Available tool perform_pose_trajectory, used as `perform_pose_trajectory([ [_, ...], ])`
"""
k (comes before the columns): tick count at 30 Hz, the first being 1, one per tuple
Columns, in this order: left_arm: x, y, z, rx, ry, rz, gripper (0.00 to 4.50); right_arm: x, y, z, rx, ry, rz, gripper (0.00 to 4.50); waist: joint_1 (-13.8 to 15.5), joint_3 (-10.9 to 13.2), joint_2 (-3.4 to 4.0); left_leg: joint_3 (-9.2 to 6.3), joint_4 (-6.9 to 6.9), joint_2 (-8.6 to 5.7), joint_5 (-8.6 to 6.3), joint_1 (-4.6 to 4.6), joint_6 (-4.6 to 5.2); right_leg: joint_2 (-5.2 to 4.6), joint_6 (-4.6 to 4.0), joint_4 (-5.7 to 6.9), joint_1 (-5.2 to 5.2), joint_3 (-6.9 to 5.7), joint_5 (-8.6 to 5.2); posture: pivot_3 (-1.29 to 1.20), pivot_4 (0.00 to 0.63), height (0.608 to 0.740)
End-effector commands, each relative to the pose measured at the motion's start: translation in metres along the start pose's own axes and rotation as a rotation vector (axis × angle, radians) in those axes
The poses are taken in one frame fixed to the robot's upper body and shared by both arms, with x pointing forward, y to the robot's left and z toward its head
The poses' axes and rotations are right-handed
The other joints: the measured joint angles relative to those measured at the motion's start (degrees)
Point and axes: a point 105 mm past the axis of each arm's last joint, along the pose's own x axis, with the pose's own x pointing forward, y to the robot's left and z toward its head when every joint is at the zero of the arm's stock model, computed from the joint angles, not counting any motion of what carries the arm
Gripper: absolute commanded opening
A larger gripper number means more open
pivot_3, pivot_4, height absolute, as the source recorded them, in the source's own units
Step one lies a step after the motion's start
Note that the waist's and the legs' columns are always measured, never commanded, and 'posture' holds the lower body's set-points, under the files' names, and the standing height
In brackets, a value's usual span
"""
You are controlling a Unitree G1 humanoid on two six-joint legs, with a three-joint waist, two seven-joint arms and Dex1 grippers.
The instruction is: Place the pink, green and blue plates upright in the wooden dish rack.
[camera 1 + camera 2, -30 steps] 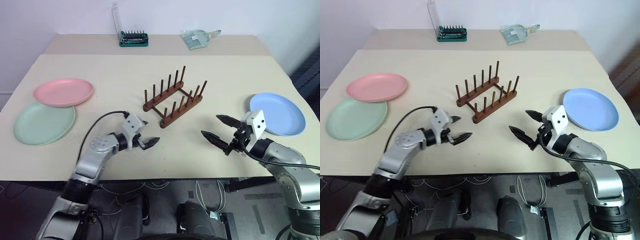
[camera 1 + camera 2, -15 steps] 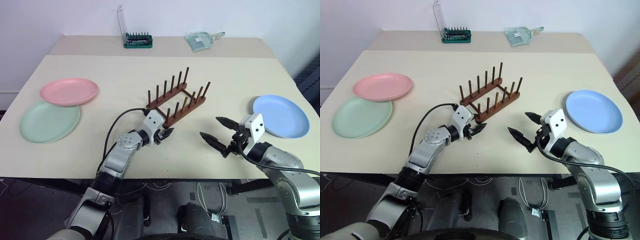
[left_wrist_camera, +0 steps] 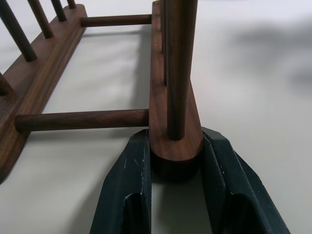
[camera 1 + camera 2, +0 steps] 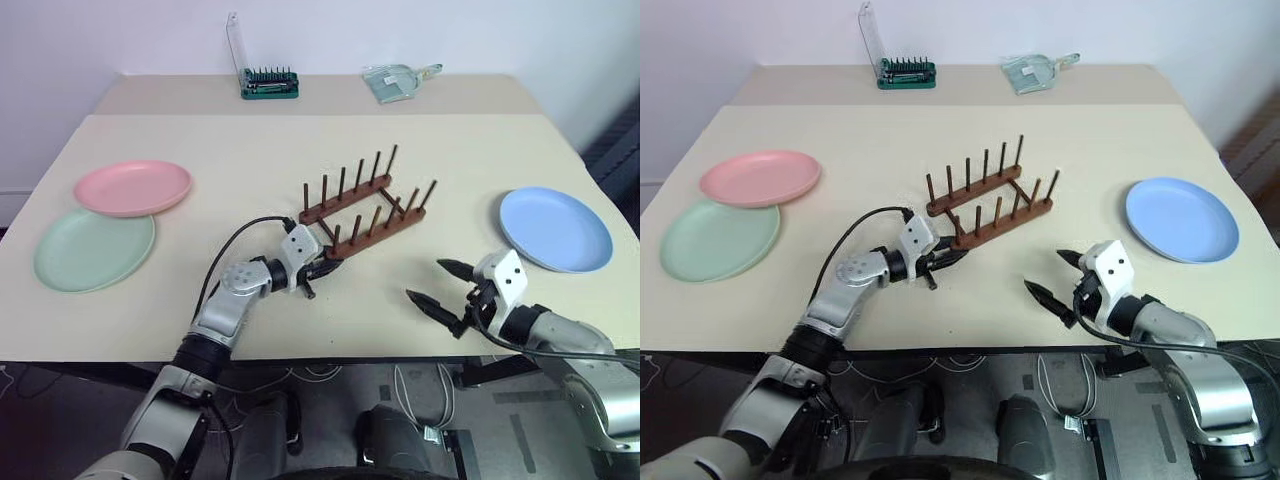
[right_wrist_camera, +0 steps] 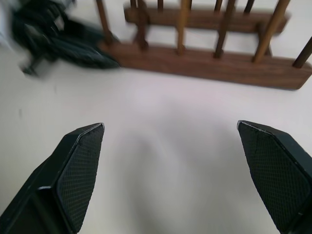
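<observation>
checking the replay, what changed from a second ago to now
The left gripper reached in from open table to the wooden dish rack and closed on the near end of one rail. The rack has swung flatter. The right gripper stayed open, dropping slightly toward the table edge. The pink plate, green plate and blue plate stayed flat.

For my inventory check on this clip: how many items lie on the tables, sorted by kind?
Plates: 3, pink plate, green plate, blue plate
Wooden dish rack: 1
Screwdriver bit set: 1
Clear dustpan: 1
Total: 6
</observation>
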Motion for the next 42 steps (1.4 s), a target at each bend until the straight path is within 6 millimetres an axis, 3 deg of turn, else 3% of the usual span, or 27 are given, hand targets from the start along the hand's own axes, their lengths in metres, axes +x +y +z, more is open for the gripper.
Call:
perform_pose_trajectory([
  [1, -0.004, -0.009, 0.006, 0.053, -0.017, -0.147, 0.76, -0.005, 0.005, 0.011, -0.049, -0.021, 0.012, 4.50, -0.19, 0.00, 0.00, 0.00, 0.00, 0.00, 0.00, 0.00, 0.00, 0.00, 0.00, 0.00, 0.00, 0.00, 0.00, 0.00, 0.150, 0.736],
  [11, -0.003, 0.003, 0.007, 0.072, 0.012, -0.210, 0.76, -0.009, 0.012, 0.006, -0.045, -0.011, -0.021, 4.50, -0.06, 0.02, -0.04, -0.01, 0.05, -0.01, -0.02, -0.06, 0.03, -0.02, 0.00, -0.01, -0.03, 0.00, 0.00, 0.00, 0.150, 0.736],
  [19, -0.020, 0.016, 0.003, 0.028, 0.022, -0.114, 4.46, -0.012, 0.005, 0.003, -0.066, 0.023, -0.042, 4.50, -0.20, 0.03, -0.04, -0.03, 0.05, 0.00, -0.02, -0.06, 0.04, 0.00, 0.01, 0.01, -0.04, 0.00, 0.00, 0.00, 0.150, 0.736],
  [21, -0.029, 0.018, 0.003, -0.009, 0.019, -0.093, 4.49, -0.011, 0.001, 0.002, -0.071, 0.028, -0.054, 4.24, -0.25, 0.02, -0.04, -0.02, 0.05, 0.00, -0.02, -0.06, 0.03, 0.00, 0.01, 0.01, -0.04, 0.00, 0.00, 0.00, 0.150, 0.736],
  [24, -0.046, 0.013, 0.002, -0.055, 0.024, -0.101, 4.50, -0.010, -0.001, 0.000, -0.071, 0.039, -0.058, 3.12, -0.28, 0.03, -0.03, -0.03, 0.05, 0.02, -0.01, -0.06, 0.02, 0.00, 0.01, 0.02, -0.05, 0.01, 0.00, 0.00, 0.150, 0.736],
  [27, -0.059, 0.000, 0.004, -0.089, 0.012, -0.147, 3.66, -0.009, -0.006, -0.010, -0.080, 0.094, -0.074, 1.56, -0.24, 0.03, -0.03, -0.03, 0.06, 0.02, -0.01, -0.06, 0.02, 0.00, 0.01, 0.02, -0.04, 0.01, 0.00, 0.00, 0.150, 0.736],
  [30, -0.060, -0.017, 0.011, -0.108, 0.005, -0.220, 2.16, -0.007, -0.009, -0.016, -0.095, 0.124, -0.078, 0.03, -0.09, 0.03, -0.03, -0.03, 0.06, 0.01, -0.01, -0.06, 0.02, -0.02, 0.00, 0.00, -0.06, 0.01, 0.00, 0.00, 0.150, 0.736],
  [33, -0.052, -0.026, 0.014, -0.104, 0.021, -0.241, 0.64, -0.004, -0.012, -0.015, -0.113, 0.121, -0.090, 0.00, -0.08, 0.03, -0.03, -0.03, 0.07, 0.00, -0.01, -0.06, 0.02, -0.02, 0.00, 0.00, -0.05, 0.01, 0.00, 0.00, 0.150, 0.736],
  [36, -0.035, -0.041, 0.017, -0.103, 0.047, -0.281, 0.64, 0.000, -0.018, -0.017, -0.133, 0.146, -0.110, 0.00, -0.11, 0.03, -0.02, -0.03, 0.07, -0.01, -0.01, -0.06, 0.02, -0.02, 0.01, 0.00, -0.01, 0.01, 0.00, 0.00, 0.150, 0.736],
  [42, -0.017, -0.025, 0.012, -0.083, 0.045, -0.120, 0.64, 0.015, -0.040, -0.019, -0.186, 0.158, -0.194, 0.00, -0.39, 0.03, -0.02, -0.03, 0.09, 0.00, 0.01, -0.06, 0.00, 0.02, 0.01, 0.06, -0.04, 0.02, 0.00, 0.00, 0.150, 0.736],
])
